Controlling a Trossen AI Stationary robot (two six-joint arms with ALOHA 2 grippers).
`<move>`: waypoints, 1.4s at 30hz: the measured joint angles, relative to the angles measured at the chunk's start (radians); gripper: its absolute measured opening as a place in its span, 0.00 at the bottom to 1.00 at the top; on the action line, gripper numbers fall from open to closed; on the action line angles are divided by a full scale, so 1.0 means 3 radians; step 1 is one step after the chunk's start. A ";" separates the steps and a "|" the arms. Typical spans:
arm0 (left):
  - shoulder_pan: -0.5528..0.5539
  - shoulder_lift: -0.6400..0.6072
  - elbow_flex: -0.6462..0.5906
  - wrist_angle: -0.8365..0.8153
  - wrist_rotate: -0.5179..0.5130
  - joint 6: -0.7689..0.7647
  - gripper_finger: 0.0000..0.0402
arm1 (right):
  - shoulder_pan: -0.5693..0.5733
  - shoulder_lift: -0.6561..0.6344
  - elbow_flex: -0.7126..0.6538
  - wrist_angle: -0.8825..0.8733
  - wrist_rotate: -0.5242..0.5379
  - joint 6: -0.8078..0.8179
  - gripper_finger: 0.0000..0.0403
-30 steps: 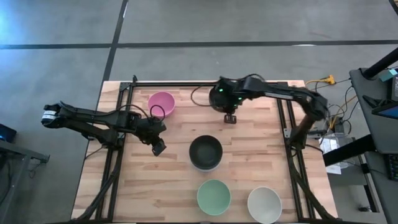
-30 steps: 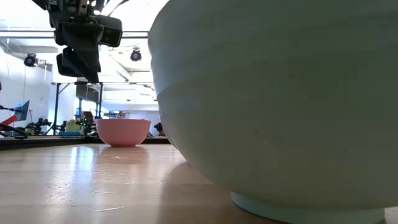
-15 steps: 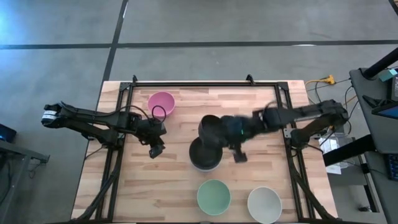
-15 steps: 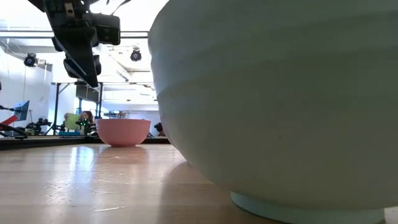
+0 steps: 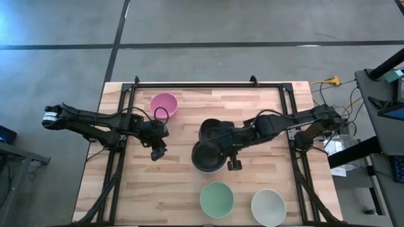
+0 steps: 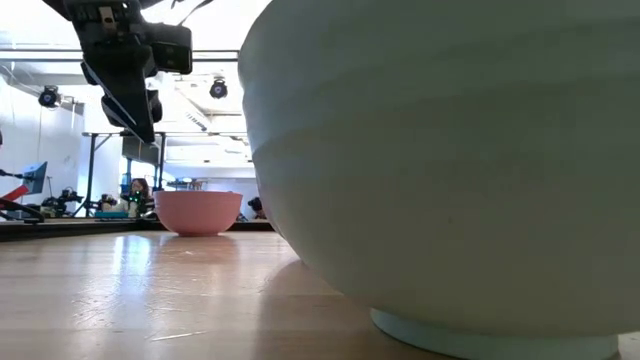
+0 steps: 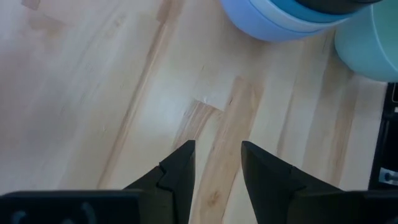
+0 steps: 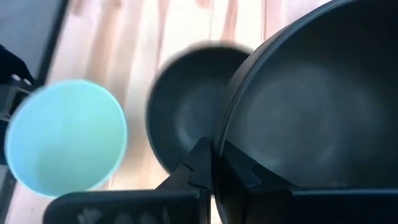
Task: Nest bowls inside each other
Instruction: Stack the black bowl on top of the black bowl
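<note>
My right gripper (image 5: 230, 148) is shut on a black bowl (image 5: 214, 131) and holds it over the far part of a stack of bowls (image 5: 208, 157) at the table's middle. The stack's top bowl (image 8: 186, 118) is black and a blue one (image 7: 273, 22) shows under it. A pink bowl (image 5: 163, 104) stands near the far edge, and a mint green bowl (image 5: 217, 199) and a white bowl (image 5: 268, 207) stand near the near edge. My left gripper (image 5: 158, 151) hovers open over bare wood left of the stack; it also shows as my left gripper (image 7: 217, 168) in its wrist view. My right gripper pinches the held black bowl by its rim (image 8: 227, 146), one finger (image 8: 239, 171) inside the bowl and one finger (image 8: 196, 168) outside. The arm reaches in from the table's right. The bowl is lifted clear, above the stack's top bowl.
A pale bowl (image 6: 450, 160) stands close to the low camera and fills most of that view. Black frame rails (image 5: 120, 151) run along the table's left and right sides. Bare wood lies between the pink bowl and the stack and around my left gripper.
My right arm has swung from the table's far edge toward the near edge and the stack, carrying the black bowl to just above it. My left gripper has stayed almost in place, tipping slightly.
</note>
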 joint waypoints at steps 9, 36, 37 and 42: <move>0.0000 -0.0001 0.0003 -0.0001 0.0018 -0.0005 0.28 | 0.0314 0.0530 0.0792 -0.0702 -0.0200 -0.0829 0.02; -0.0019 -0.0001 0.0000 -0.0002 0.0022 0.0000 0.28 | 0.0312 0.1502 0.1845 -0.1610 -0.0080 -0.0845 0.02; -0.0030 -0.0001 0.0000 -0.0002 0.0022 0.0000 0.28 | 0.0308 0.1503 0.1843 -0.1610 -0.0103 -0.0856 0.02; -0.0102 -0.0001 0.0000 -0.0002 0.0022 -0.0009 0.28 | 0.0284 0.1503 0.1812 -0.1600 -0.0243 -0.0890 0.02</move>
